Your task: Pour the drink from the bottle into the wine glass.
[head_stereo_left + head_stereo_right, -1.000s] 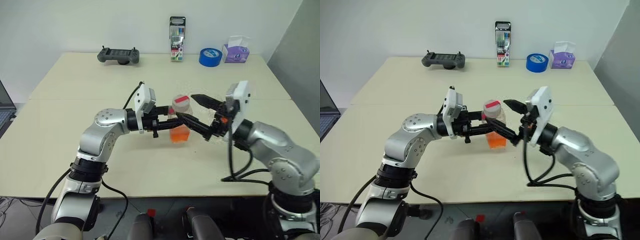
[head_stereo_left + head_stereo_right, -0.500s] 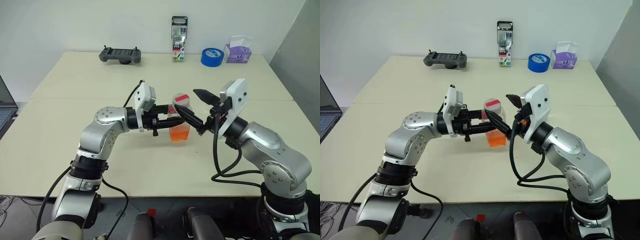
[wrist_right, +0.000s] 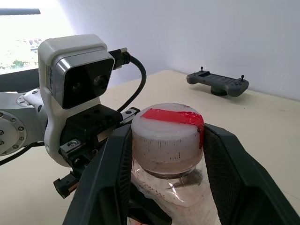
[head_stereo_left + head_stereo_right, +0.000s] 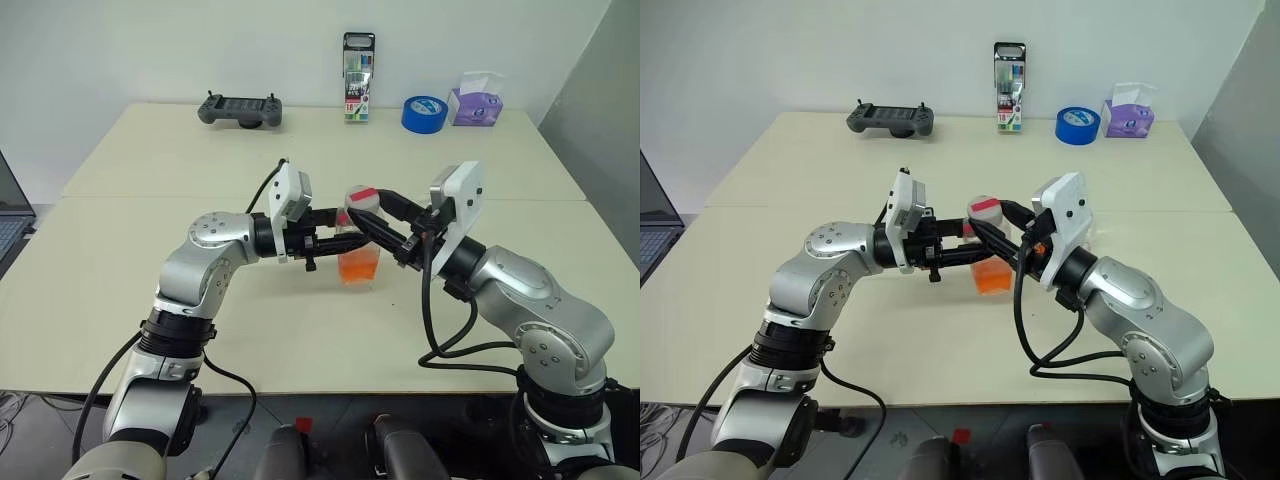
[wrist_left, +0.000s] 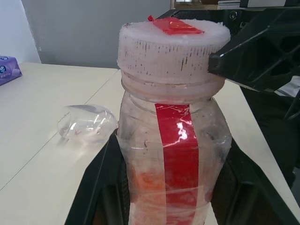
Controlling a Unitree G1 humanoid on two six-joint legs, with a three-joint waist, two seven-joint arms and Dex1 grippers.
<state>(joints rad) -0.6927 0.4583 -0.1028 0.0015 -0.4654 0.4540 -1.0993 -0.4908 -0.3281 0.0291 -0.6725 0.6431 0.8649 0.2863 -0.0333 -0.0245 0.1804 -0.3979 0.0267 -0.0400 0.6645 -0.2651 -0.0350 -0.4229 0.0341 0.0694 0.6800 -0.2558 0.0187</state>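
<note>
The bottle (image 4: 359, 240) is held upright in the air above the middle of the cream table (image 4: 130, 290), and you can see the drink (image 4: 358, 268) filling only its lower part, bright orange under the clear shoulders. Its red vertical label strip (image 5: 182, 154) faces the left wrist camera, and the cap (image 3: 167, 136), white with a red patch on top, is on the neck. Your left gripper (image 4: 340, 240) reaches in level from the left and is clamped tight on the bottle's body, one black finger (image 5: 101, 183) pressed to each side. Your right gripper (image 4: 378, 212) comes in from the right, a little higher, with its two fingers (image 3: 112, 173) set either side of the cap; in the right wrist view they sit close against it, partly closed, but you cannot tell for certain whether they are gripping it or only bracketing it. The wine glass (image 5: 86, 124) lies tipped on its side on the table beyond the bottle, as the left wrist view shows, apart from both grippers. Along the far edge of the table you have a dark handheld controller (image 4: 239, 109), a box of marker pens (image 4: 355, 63) standing upright, a roll of blue tape (image 4: 421, 113) and a purple tissue pack (image 4: 471, 101), all well apart from the bottle.
</note>
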